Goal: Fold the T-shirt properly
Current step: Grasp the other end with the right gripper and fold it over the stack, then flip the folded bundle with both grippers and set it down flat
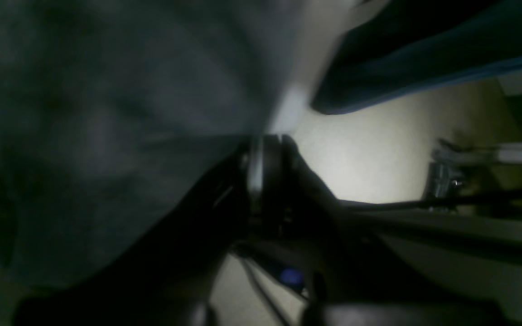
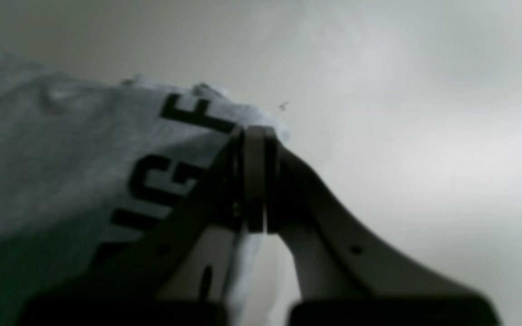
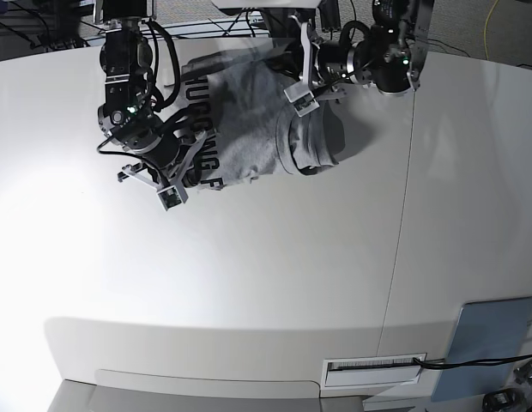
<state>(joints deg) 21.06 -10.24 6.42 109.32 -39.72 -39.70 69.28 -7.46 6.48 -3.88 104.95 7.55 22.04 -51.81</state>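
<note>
The heather-grey T-shirt [image 3: 249,129] lies bunched at the back of the white table [image 3: 249,283], with black block lettering showing along its left edge. My left gripper [image 3: 293,86] is shut on a raised fold at the shirt's upper right. In the left wrist view its fingers [image 1: 265,154] pinch plain grey cloth [image 1: 107,113]. My right gripper [image 3: 190,172] is shut on the lettered lower-left edge. In the right wrist view its fingers [image 2: 256,149] clamp the cloth [image 2: 61,158] next to the letter F.
A blue panel [image 3: 489,343] lies at the table's front right corner, and a label slot [image 3: 373,367] sits in the front edge. A seam [image 3: 403,215] runs down the table on the right. Cables lie behind the arms at the back.
</note>
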